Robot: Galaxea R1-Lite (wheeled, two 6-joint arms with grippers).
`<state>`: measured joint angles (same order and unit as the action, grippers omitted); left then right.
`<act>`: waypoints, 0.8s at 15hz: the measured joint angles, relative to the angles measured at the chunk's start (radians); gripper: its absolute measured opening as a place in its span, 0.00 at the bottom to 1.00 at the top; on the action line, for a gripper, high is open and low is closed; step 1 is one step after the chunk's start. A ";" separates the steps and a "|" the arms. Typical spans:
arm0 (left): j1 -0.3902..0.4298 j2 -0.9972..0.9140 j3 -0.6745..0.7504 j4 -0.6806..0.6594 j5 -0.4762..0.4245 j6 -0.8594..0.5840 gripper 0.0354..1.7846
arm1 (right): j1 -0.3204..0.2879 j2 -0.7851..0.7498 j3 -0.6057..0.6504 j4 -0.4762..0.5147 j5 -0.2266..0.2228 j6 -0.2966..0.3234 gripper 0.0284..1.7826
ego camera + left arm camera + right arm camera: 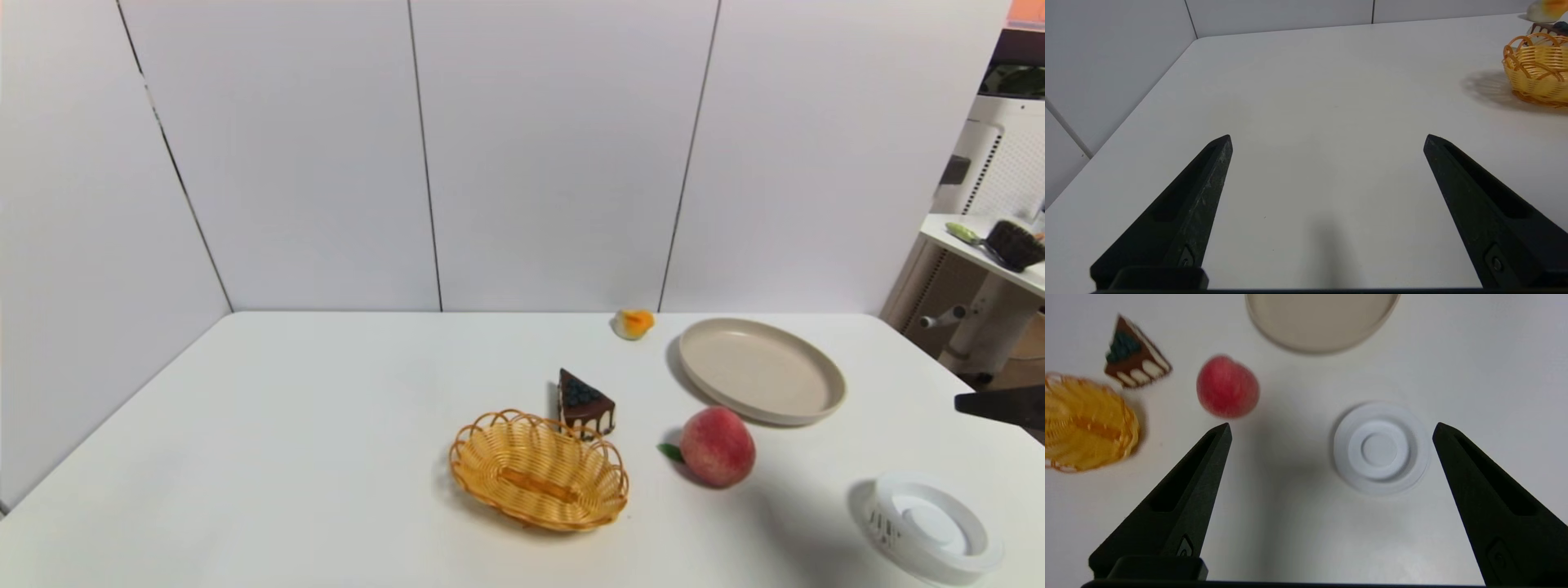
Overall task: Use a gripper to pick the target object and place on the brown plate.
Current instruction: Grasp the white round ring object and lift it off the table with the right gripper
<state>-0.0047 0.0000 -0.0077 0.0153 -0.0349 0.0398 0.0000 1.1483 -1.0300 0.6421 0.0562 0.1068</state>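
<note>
The white ring-shaped dish (931, 527) lies flat on the white table at the near right. The beige-tan plate (763, 369) lies farther back, beyond the peach, and holds nothing. My right gripper (1332, 426) is open and empty, hovering above the table. In its wrist view the dish (1381, 448) lies below, between the fingers and nearer one of them, and the plate's rim (1323, 343) shows beyond. A black part of the right arm (1004, 406) shows at the head view's right edge. My left gripper (1327, 136) is open and empty over bare table at the left.
A red peach (717, 447) sits between dish and plate. A chocolate cake slice (584, 402) and a woven yellow basket (539, 471) stand mid-table. A small orange-and-white object (633, 323) lies by the back wall. White walls close off the back and left.
</note>
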 joint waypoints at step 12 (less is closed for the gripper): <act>0.000 0.000 0.000 0.000 0.000 0.000 0.94 | -0.004 0.500 -0.185 0.246 0.074 -0.004 0.95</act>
<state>-0.0047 0.0000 -0.0077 0.0149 -0.0351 0.0394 -0.0043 1.6485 -1.2151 0.8881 0.1302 0.1030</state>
